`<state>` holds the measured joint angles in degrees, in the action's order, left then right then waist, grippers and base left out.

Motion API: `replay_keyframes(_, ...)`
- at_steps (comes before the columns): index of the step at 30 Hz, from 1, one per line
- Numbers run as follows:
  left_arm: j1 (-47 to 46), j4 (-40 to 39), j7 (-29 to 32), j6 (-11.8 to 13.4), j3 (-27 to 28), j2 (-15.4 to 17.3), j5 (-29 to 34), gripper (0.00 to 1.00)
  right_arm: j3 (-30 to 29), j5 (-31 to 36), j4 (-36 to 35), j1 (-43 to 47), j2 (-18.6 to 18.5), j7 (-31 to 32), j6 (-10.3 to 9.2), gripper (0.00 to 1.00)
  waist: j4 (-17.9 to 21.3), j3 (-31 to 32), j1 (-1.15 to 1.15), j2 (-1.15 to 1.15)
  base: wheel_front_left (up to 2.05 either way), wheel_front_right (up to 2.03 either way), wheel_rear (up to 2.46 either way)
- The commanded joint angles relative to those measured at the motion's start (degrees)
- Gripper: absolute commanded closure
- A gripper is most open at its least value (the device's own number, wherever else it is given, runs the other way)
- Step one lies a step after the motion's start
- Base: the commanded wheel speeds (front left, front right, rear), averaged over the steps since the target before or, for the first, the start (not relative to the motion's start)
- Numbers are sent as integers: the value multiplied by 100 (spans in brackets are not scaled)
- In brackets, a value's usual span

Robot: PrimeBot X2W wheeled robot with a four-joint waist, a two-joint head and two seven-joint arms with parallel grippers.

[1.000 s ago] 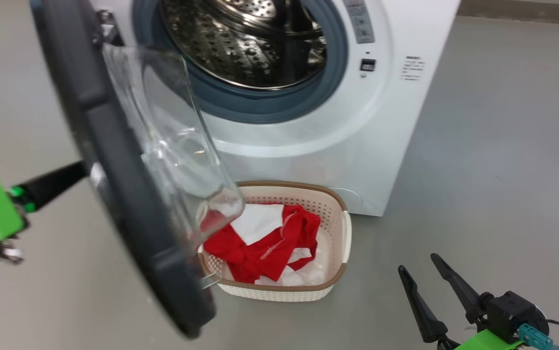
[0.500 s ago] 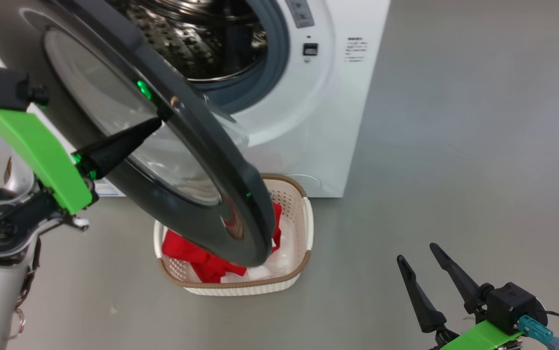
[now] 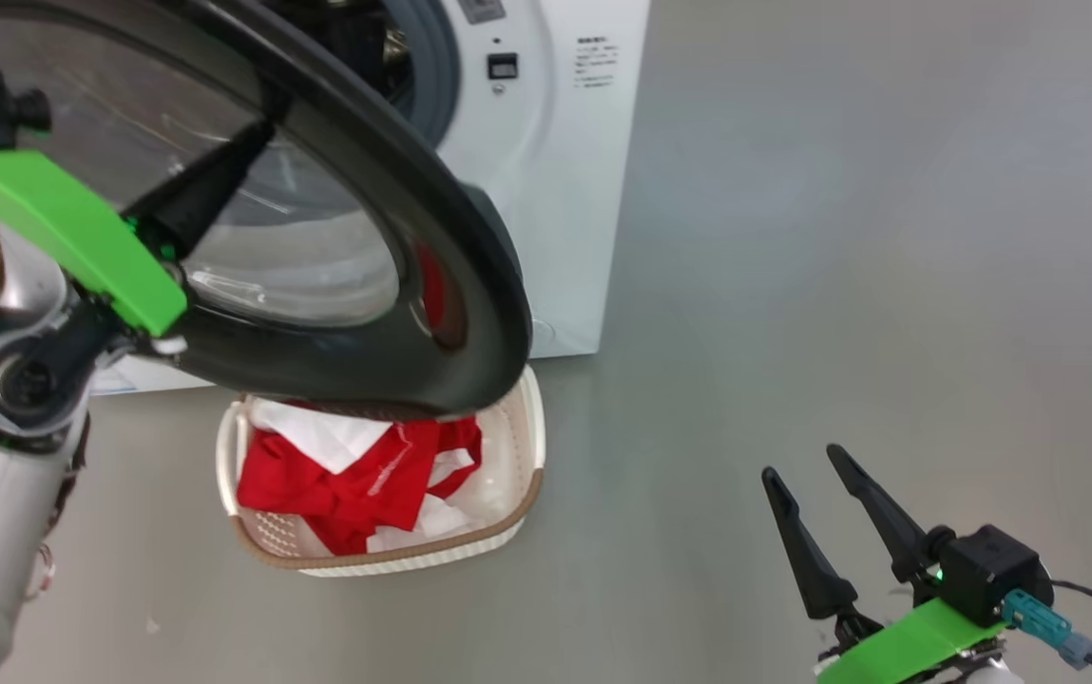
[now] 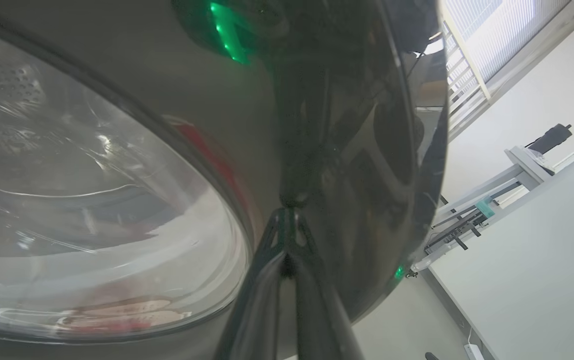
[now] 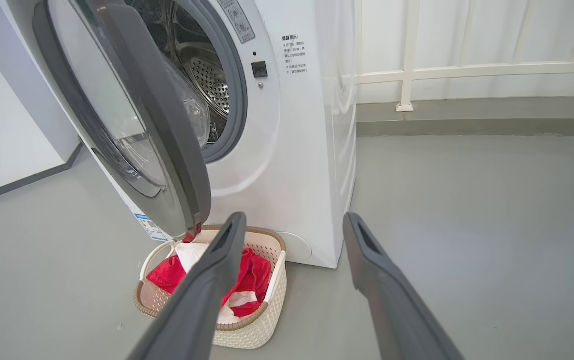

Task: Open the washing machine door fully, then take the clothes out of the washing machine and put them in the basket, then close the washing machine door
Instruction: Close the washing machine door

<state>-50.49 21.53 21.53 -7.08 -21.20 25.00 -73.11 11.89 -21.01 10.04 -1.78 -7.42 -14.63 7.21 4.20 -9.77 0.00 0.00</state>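
**Door Partly Open, Left Gripper at the Rim**

The washing machine door point(image 3: 474, 256) is standing partly open, angled out from the front of the washing machine point(image 3: 555, 190). Its lower edge is hanging over the rear of the basket point(image 3: 412, 562). The left gripper point(image 3: 256, 142) is touching the door's glossy black rim with its tip, beside the glass window. Its jaws are sitting closed together and gripping nothing. In the left wrist view the two fingers point(image 4: 264, 287) are meeting at a single point on the rim.

The right gripper point(image 3: 802, 465) is hanging low over the grey floor point(image 3: 840, 237), well apart from the machine. Its jaws are standing wide open and empty.

The clothes point(image 3: 346, 475), red with white panels, are lying heaped inside the basket. The basket is sitting on the floor just in front of the machine. In the right wrist view the steel drum point(image 5: 212, 87) is showing through the gap behind the door.
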Motion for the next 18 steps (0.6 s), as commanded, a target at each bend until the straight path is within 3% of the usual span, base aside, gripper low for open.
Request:
replay_keyframes(1, -362, -48, -139, -41, 159, 303, 2, 100, 112, -30, -143, -208, -11, -37, 28, 0, 168, -152, 0, 0, 0, 0, 0)
replay_keyframes(18, -1287, 1002, -1275, -41, -288, 621, 102, 100, 43, -81, -130, -460, 218, -37, 28, 0, 672, -570, 0, 0, 0, 0, 0)
